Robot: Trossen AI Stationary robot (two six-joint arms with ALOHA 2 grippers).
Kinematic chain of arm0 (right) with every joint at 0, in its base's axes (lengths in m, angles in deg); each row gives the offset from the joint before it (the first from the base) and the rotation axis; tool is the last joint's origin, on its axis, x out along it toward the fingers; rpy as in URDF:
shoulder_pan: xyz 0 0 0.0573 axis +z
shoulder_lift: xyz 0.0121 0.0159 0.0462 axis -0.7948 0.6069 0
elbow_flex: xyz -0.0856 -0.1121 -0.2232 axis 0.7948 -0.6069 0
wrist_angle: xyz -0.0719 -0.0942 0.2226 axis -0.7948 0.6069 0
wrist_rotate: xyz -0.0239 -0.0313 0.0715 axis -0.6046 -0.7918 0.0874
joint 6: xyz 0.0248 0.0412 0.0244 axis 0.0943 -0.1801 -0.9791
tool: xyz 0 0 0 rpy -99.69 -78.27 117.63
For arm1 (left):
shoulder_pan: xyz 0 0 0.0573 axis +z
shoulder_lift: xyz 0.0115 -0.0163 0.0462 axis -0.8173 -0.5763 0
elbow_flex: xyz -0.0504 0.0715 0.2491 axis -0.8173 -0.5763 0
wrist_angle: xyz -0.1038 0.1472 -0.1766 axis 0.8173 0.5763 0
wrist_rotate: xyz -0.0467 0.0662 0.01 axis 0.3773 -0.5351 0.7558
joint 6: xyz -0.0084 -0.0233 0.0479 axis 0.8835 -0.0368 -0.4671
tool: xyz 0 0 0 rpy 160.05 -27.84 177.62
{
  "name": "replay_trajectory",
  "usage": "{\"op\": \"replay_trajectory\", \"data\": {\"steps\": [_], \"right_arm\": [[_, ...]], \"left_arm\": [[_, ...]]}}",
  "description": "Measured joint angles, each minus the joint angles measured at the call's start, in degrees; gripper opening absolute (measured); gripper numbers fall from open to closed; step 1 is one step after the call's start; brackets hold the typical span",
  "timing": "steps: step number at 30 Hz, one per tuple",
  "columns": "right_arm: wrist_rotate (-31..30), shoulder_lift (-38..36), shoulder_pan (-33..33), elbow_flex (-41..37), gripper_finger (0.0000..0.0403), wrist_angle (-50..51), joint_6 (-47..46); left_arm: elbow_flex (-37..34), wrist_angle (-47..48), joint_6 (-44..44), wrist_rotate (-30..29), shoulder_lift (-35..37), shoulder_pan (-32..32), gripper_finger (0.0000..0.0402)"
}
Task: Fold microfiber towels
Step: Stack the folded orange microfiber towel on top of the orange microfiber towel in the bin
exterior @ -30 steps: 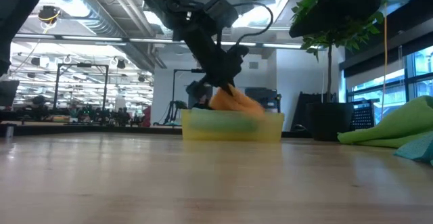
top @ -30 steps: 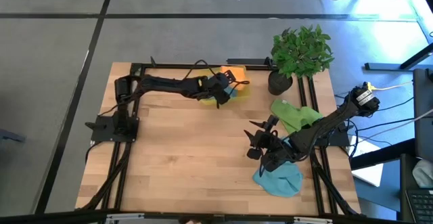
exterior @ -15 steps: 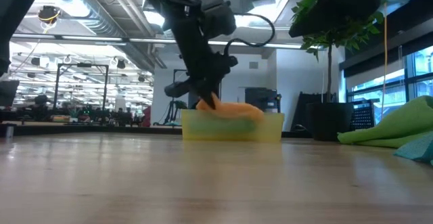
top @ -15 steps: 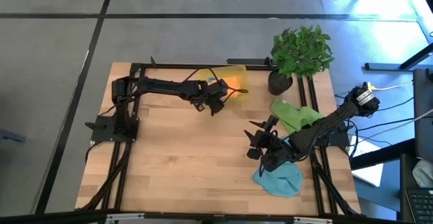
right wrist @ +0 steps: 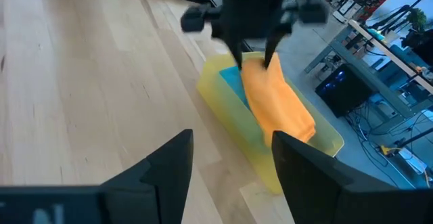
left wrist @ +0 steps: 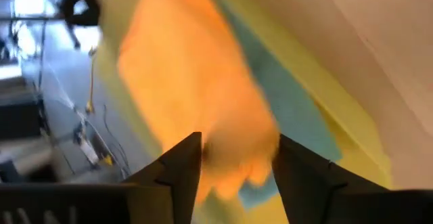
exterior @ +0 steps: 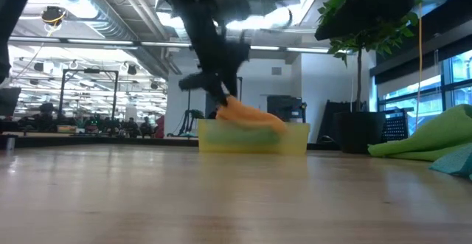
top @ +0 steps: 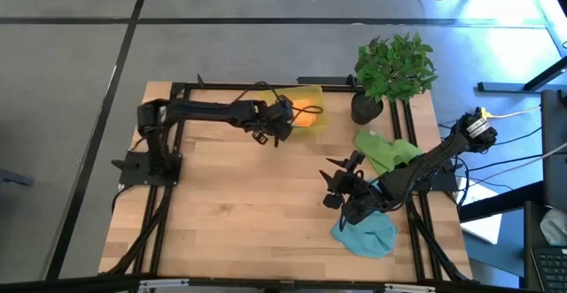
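An orange towel (top: 306, 115) lies heaped in a translucent yellow bin (top: 310, 93) at the table's far middle, over a teal towel (left wrist: 287, 109) that also lies in the bin. My left gripper (top: 281, 127) is letting go of the orange towel at the bin's left end. It also shows in the low view (exterior: 221, 100) and the right wrist view (right wrist: 254, 55). My right gripper (top: 341, 187) is open and empty at the table's right. A green towel (top: 387, 151) and a second teal towel (top: 365, 235) lie bunched on the table beside it. My left gripper has the orange towel's left end (right wrist: 255, 67) between its two opening fingers (left wrist: 181, 164), as a bunch of several layers. The fingers slant down at it from the table's left. That end is lifted above the bin's rim, and the rest (exterior: 254, 116) slopes down into the bin.
A potted plant (top: 394, 67) stands at the far right corner, right of the bin. The black arm frames (top: 159, 165) run along the left and right edges. Bare wood (top: 248, 204) fills the table's middle and near left.
My left gripper has gone a little toward the table's left edge and turned, and is now letting go of the orange towel. The towel's left end has come with it to the bin's left end, while the rest stays heaped in the bin.
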Motion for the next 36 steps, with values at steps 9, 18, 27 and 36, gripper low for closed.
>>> {"op": "replay_trajectory", "data": {"steps": [9,18,27,36], "right_arm": [[2.01,0.02,0.59,0.0,0.0204,-0.08,0.05],[2.05,0.02,0.7,0.0,0.0204,-0.46,0.16],[2.03,0.02,0.68,0.0,0.0204,-0.48,1.03],[2.03,0.02,0.68,0.0,0.0204,-0.49,1.26]], "left_arm": [[-3.48,-3.51,27.03,17.08,13.94,5.59,0.016],[-25.07,-43.78,40.06,29.73,13.77,9.32,0.0159],[-29.29,-53.26,40.73,28.94,2.47,11.03,0.0159],[-29.27,-54.89,40.72,26.76,0.65,12.23,0.0159]]}}
